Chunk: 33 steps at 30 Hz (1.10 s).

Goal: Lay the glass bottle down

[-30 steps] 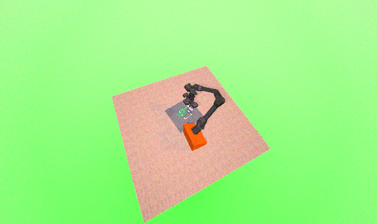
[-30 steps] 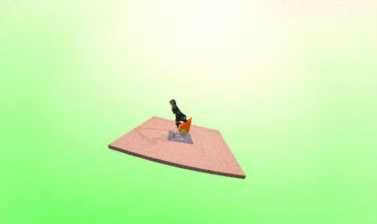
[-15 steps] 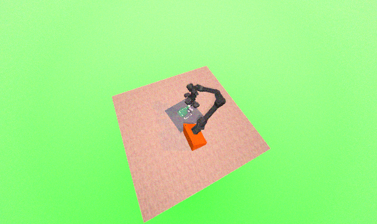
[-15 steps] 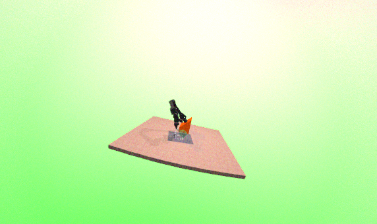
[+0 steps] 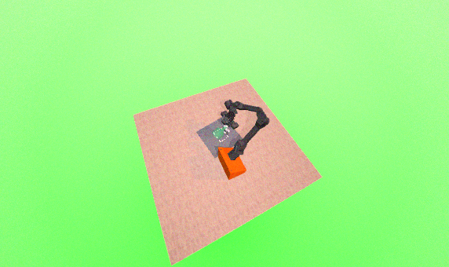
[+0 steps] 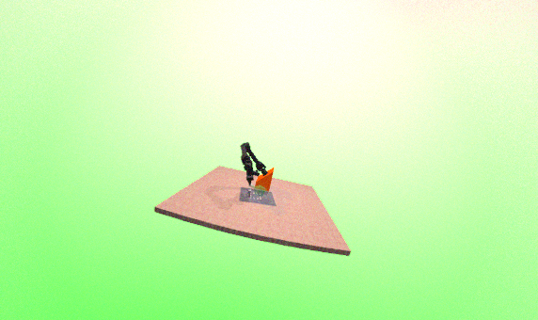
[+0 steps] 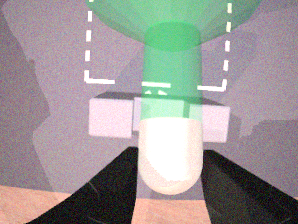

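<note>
The green glass bottle (image 5: pixel 219 133) (image 6: pixel 261 188) (image 7: pixel 172 70) has a white neck end. My gripper (image 5: pixel 228 125) (image 6: pixel 249 184) (image 7: pixel 169 157) is shut on that end, one black finger on each side. The bottle is tipped over, its body pointing away from the fingers. In the wrist view its neck passes across the middle of the pale grey U-shaped rest (image 7: pixel 110 118), between the uprights. The body overlaps the dashed outline (image 7: pixel 100 81) and looks wider than it there. The body's far end is out of the wrist view. I cannot tell whether the neck touches the rest.
A grey mat (image 5: pixel 207 131) (image 6: pixel 267 202) lies under the outline and rest. An orange block (image 5: pixel 231 166) (image 6: pixel 265 181) stands beside the mat at the arm's base. The pinkish table top (image 5: pixel 184 196) (image 6: pixel 295 226) has its edges in the top and exterior views.
</note>
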{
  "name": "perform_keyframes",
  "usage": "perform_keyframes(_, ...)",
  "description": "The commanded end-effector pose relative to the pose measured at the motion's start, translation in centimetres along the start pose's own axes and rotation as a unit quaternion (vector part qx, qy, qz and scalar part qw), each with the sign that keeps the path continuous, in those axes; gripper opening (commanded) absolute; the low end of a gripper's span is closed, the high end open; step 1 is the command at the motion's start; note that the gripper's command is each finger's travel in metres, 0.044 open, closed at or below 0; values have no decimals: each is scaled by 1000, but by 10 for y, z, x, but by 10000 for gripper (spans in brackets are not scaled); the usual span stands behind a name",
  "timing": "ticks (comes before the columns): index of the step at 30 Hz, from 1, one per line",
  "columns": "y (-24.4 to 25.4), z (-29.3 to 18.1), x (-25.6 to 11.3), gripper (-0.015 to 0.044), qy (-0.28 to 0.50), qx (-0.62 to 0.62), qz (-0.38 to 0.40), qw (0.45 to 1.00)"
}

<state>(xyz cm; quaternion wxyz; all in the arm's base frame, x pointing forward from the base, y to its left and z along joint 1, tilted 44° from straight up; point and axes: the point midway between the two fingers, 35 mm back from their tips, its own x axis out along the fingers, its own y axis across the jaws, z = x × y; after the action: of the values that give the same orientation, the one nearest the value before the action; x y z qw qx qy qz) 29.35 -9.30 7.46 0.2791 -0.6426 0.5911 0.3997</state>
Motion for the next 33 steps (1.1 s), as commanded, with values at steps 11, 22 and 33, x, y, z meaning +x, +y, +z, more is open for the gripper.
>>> perform_keyframes(11, 1, -8, 7, 102, 0, 1, 0, 1000)
perform_keyframes(22, 1, -13, 11, 102, 1, 4, -1, 1000)
perform_keyframes(33, 1, -19, 16, 102, 1, 7, -1, 1000)
